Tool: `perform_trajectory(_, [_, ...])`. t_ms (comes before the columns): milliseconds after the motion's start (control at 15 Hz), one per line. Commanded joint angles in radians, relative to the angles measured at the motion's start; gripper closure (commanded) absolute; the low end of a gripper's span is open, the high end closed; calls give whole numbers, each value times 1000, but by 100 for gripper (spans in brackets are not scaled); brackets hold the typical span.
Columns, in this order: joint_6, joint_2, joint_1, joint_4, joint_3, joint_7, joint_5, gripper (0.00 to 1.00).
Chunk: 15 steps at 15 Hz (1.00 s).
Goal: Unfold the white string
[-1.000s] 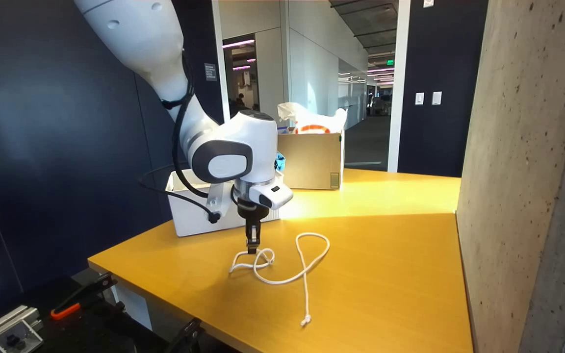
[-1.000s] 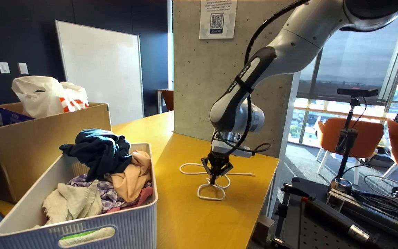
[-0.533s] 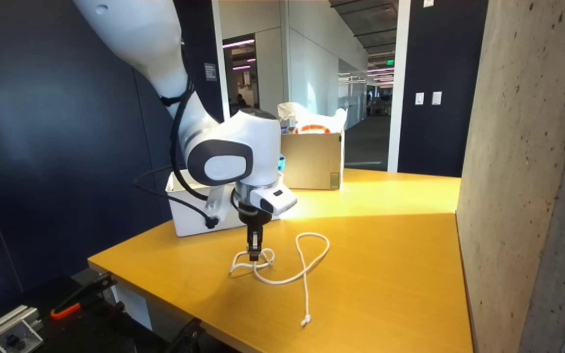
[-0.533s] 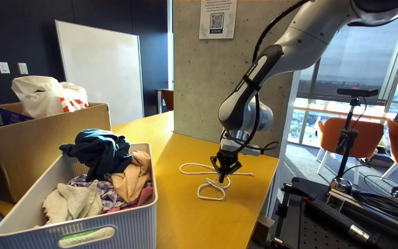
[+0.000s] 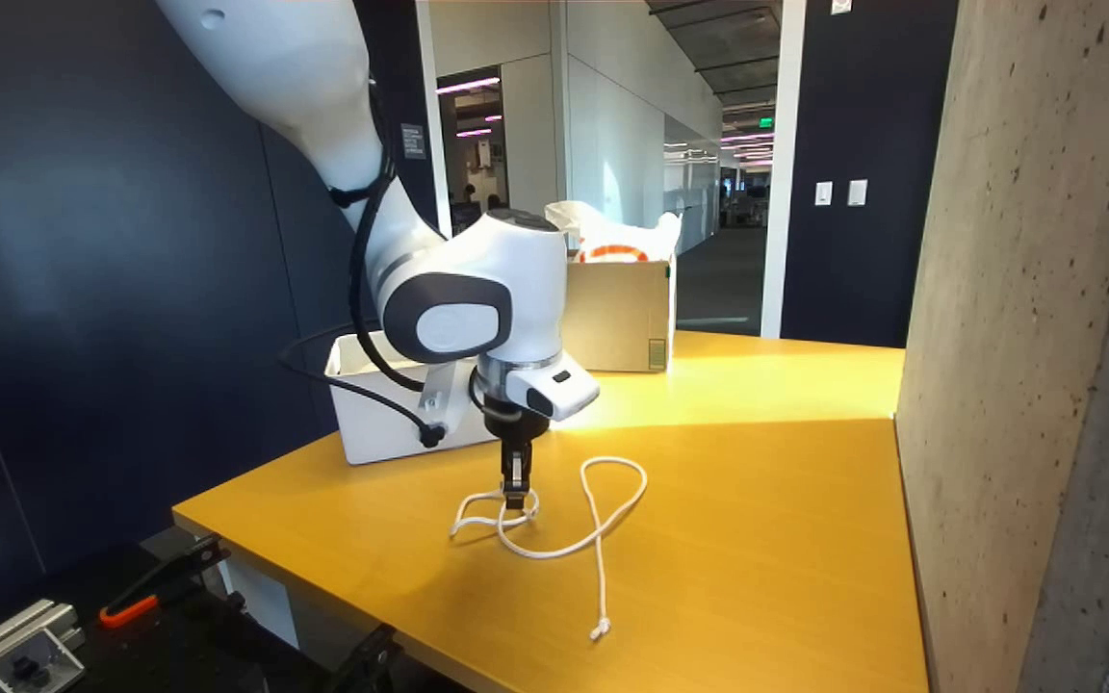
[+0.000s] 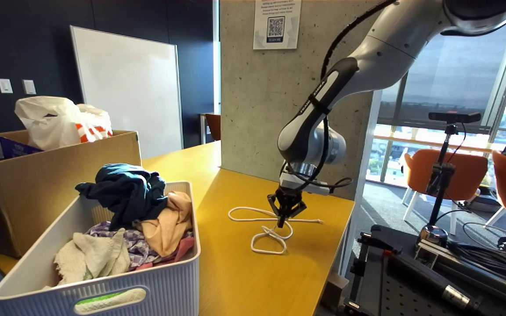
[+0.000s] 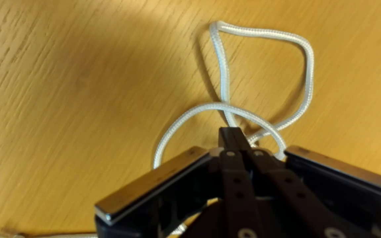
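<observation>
Wrist view: pincer (image 7: 231,132) fully closed above white string (image 7: 224,74)

A white-and-black robot arm (image 6: 380,66) reaches from upper right over the right edge of the surface (image 6: 235,276) in an exterior view, its wrist (image 6: 299,140) bent downward. The gripper (image 6: 281,224) points nearly straight down, low over the surface inward of that edge, fingertips (image 7: 225,140) pressed together.

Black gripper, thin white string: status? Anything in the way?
Black gripper shut, nothing seen held. Thin white braided string below it, looped, crossing itself, not yet unfolded. White rectangular bin stands apart, likely not in the way.
</observation>
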Motion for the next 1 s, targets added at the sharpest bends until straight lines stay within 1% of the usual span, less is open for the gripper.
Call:
perform_trajectory(0, [-29,54,6,86,-9,-3,9,100])
perform_trajectory(267, [-51,114,15,162,-9,4,1,100])
perform_trajectory(467, [-60,147,23,197,-8,7,0,100])
perform_trajectory(667, [-51,153,37,200,-7,9,-1,100])
perform_trajectory(933, [-31,128,51,167,-4,4,3,100])
